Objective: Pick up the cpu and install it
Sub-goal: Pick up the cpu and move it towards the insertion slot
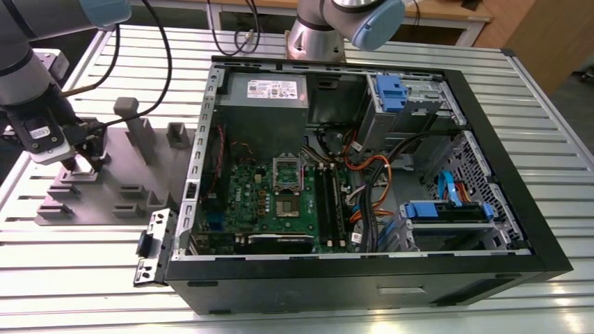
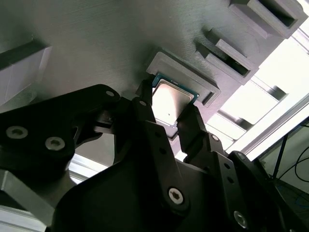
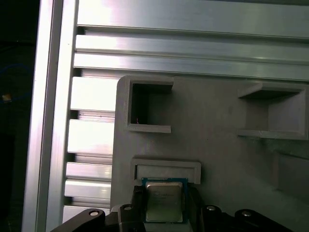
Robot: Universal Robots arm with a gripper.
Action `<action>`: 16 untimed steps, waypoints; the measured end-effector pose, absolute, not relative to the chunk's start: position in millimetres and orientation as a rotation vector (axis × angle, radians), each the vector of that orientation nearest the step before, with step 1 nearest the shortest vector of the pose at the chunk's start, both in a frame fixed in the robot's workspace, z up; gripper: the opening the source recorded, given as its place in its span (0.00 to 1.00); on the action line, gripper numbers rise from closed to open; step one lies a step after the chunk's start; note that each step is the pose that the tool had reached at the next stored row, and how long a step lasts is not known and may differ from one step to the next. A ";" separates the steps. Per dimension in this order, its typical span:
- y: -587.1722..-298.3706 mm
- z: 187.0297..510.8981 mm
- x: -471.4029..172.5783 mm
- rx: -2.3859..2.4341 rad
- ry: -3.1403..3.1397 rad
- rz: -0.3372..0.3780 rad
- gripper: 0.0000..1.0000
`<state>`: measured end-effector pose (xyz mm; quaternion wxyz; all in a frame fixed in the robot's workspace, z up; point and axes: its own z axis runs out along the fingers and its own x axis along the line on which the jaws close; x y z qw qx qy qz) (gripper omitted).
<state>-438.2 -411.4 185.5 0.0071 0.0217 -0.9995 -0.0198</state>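
Plainly square, silver-topped, green-edged cpu (image 3: 164,202)

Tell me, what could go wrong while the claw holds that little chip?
The claw pinches the cpu only by its thin edges, so it might slip or tilt. The grey holder's lip sits right beside the chip and could catch it. The socket lies deep in the computer case near cables, a tight spot.

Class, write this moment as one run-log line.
step: pick up | gripper: shut on cpu | place: grey tray, beside computer case
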 end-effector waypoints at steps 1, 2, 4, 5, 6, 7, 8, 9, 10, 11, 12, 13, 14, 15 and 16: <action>-411.3 185.4 -438.1 0.068 -3.126 -0.062 0.45; -411.4 185.4 -438.1 0.068 -3.126 -0.062 0.45; -411.4 185.7 -438.1 0.068 -3.126 -0.062 0.45; -411.3 186.3 -438.0 0.068 -3.126 -0.062 0.45; -411.3 187.0 -438.0 0.068 -3.126 -0.062 0.45; -411.3 187.5 -438.1 0.068 -3.126 -0.062 0.45; -411.4 188.2 -438.1 0.068 -3.126 -0.062 0.45; -411.4 188.9 -438.1 0.068 -3.126 -0.062 0.45; -411.4 189.4 -438.1 0.068 -3.126 -0.062 0.45; -411.3 189.9 -438.1 0.068 -3.126 -0.062 0.45; -411.4 190.5 -438.1 0.068 -3.126 -0.062 0.45; -411.4 191.1 -438.1 0.068 -3.126 -0.062 0.45; -411.4 191.9 -438.1 0.068 -3.126 -0.062 0.45; -411.4 192.7 -438.1 0.068 -3.126 -0.062 0.45; -411.4 193.5 -438.1 0.068 -3.126 -0.062 0.45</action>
